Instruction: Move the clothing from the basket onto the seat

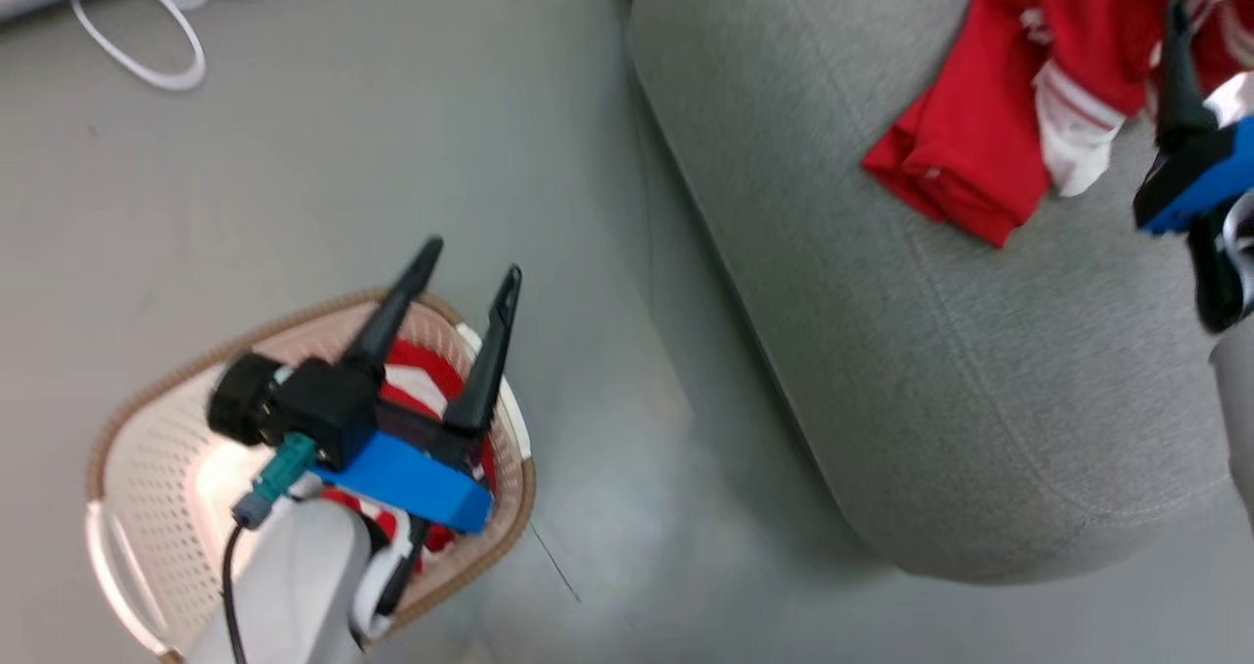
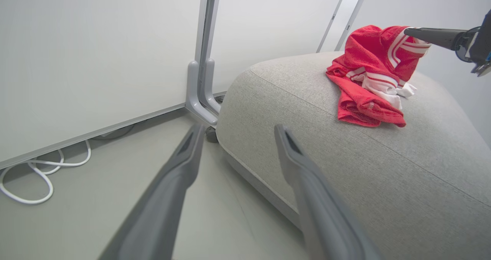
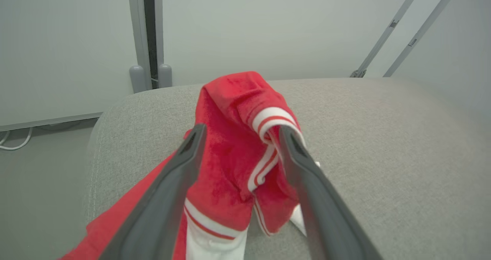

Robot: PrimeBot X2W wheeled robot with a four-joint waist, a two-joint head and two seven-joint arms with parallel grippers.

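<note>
Two garments are counted: one garment on the single seat, one garment in the single basket. Two end effectors are seen: left end effector, right end effector.

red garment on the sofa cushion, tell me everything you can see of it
This soft bright red fabric garment with white stripes and white trim lies crumpled on the grey woven-fabric seat cushion. One fold stands in a peak between the fingers of the open right gripper; a white part shows below.
</note>
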